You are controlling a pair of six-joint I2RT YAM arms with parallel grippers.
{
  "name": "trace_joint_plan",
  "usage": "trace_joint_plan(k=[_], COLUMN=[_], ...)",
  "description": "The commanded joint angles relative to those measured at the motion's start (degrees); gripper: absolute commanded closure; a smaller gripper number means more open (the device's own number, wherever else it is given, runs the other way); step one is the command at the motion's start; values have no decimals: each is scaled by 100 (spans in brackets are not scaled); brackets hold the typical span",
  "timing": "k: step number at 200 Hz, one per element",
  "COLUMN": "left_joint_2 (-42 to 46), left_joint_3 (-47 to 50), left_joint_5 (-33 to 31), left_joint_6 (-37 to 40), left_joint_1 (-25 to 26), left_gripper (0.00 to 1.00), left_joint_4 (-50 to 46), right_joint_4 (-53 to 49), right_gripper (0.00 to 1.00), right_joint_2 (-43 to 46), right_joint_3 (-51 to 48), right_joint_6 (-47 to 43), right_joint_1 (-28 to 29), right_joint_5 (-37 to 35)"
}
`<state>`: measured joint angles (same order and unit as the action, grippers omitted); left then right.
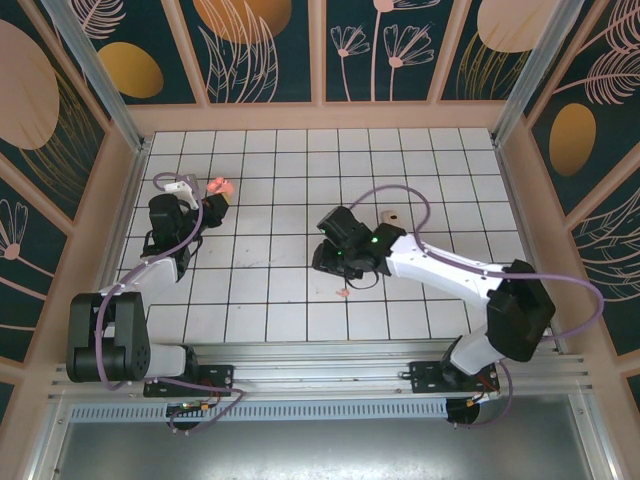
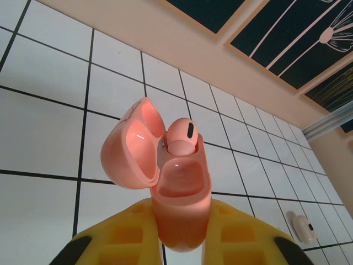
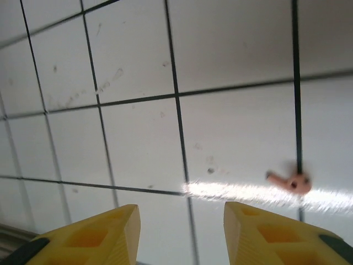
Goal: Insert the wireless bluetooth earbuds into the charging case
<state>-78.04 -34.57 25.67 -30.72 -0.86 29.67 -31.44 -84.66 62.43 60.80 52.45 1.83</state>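
Gripping the lower body of the salmon-pink charging case (image 2: 179,193), the left gripper (image 2: 182,223) presses its yellow fingers (image 2: 124,234) against both sides. The case stands upright with its lid (image 2: 135,146) swung open to the left. One seated earbud (image 2: 181,137) sits in the far well; the near well (image 2: 179,178) looks empty. Off to the right, one pale rounded object lies on the white tiled floor (image 2: 44,127).

The right gripper (image 3: 182,232) hangs over the tiles with its jaws apart and nothing between them. One small pink earbud (image 3: 290,181) lies on a dark grout line (image 3: 296,83), ahead and right of the fingertips.

Count: one case, two earbuds, with one in the case and one loose.
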Motion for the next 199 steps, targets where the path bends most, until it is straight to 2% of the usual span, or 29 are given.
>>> trace_joint_plan(k=[1, 25, 59, 110, 199], left_joint_2=[107, 120, 162, 145, 67], left_joint_3=[12, 53, 64, 76, 77], left_joint_5=[145, 143, 129, 111, 114], left_joint_6=[-142, -151, -147, -145, -149], left_joint_1=[-21, -19, -19, -19, -18], left_gripper=[93, 93, 93, 93, 93], left_joint_4=[291, 320, 311, 320, 321], right_joint_4=[526, 692, 560, 327, -266], right_gripper=[55, 54, 56, 59, 58], right_joint_2=[407, 573, 477, 199, -718], right_joint_3=[-454, -878, -1004, -996, -814], right_joint_6=[2801, 4097, 4963, 5103, 5456], right_joint_1=[-41, -66, -272, -703, -839], right_joint_5=[206, 301, 596, 990, 1506])
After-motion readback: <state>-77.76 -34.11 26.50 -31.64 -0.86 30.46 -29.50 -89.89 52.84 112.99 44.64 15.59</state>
